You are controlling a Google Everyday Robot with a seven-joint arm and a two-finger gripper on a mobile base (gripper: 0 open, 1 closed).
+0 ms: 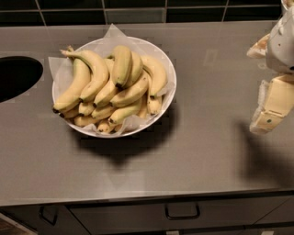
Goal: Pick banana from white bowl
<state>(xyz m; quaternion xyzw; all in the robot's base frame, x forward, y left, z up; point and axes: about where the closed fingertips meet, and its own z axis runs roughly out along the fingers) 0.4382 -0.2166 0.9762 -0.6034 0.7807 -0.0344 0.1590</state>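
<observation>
The grey counter (pixel 206 156) runs the full width of the frame. Its front edge crosses the lower part, with drawers and a dark handle (pixel 182 212) beneath, and its back edge meets dark wall tiles (pixel 138 9) along the top. A dark round sink opening (pixel 16 75) cuts in at the left edge. Between the bowl and me lies a broad bare stretch of counter, carrying only shadows.

My gripper (pixel 259 87) hangs at the right edge of the frame, above the counter. My two cream fingers (pixel 272 105) are spread apart with nothing between them.

The white bowl (pixel 173 78) sits upper left of centre with a crinkled paper liner (pixel 112 34) inside and is heaped with bananas. The banana (pixel 122 64) lies on top of the heap, nearly upright in the frame with its dark tip toward the bottom. It is well apart from my fingers, far to their left and slightly higher in the frame.
</observation>
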